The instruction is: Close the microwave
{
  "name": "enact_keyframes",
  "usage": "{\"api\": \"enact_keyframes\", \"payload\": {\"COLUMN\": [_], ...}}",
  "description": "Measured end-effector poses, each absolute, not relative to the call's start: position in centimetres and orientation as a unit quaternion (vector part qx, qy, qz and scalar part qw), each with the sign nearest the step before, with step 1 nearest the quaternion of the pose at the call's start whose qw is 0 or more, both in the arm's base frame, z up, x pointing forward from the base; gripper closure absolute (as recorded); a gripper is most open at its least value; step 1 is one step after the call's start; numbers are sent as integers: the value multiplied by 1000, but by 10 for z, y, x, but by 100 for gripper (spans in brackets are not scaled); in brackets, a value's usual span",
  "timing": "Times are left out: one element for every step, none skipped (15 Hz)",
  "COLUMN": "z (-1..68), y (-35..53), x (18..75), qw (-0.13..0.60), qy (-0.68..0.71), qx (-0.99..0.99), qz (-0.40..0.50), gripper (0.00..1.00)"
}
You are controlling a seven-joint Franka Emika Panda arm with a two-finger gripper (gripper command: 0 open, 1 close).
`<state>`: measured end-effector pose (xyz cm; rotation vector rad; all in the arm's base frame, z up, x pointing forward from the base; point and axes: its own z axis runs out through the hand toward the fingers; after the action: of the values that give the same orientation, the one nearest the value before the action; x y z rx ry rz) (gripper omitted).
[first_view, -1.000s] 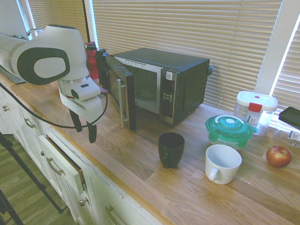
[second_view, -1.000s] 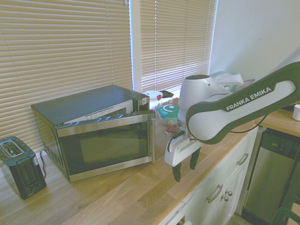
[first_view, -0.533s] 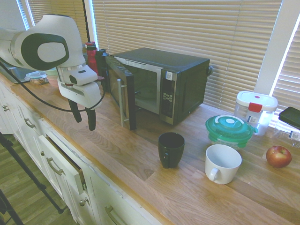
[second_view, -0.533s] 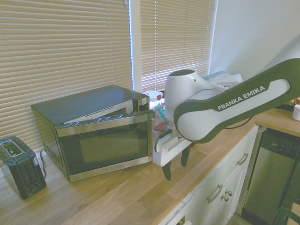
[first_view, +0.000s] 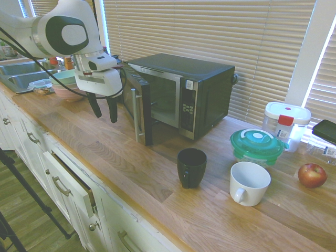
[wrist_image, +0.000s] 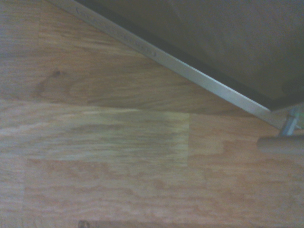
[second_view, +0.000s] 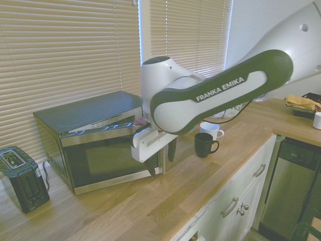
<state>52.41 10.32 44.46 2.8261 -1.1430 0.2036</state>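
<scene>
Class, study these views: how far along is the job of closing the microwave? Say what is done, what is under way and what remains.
Done: the arm has brought its pincer beside the outer face of the microwave door, fingers open and pointing down above the wooden counter.
Under way: it hangs close to the door; contact cannot be confirmed.
Left: the door stands partly open, so the whole push shut remains.
</scene>
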Motion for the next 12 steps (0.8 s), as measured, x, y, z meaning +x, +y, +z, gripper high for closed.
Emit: {"api": "enact_keyframes", "payload": {"z": [447,450,453,457,460,464,465,467,468,469,469,471], "y": [106,108,108,107,105,101,98,96,93,90,88,86], "x": [535,544,553,561,571,582,594,607,620,635,649,662], "qw": [45,48,52,54,54,54,53,53,52,52,53,53], "qy": [-374,-374,-373,-374,-376,-381,-385,-386,-388,-388,-388,-386], "qx": [924,924,924,923,922,920,919,918,918,917,917,918], "qz": [66,64,66,68,70,71,71,71,71,71,73,78], "gripper": [0,0,0,0,0,0,0,0,0,0,0,0]}}
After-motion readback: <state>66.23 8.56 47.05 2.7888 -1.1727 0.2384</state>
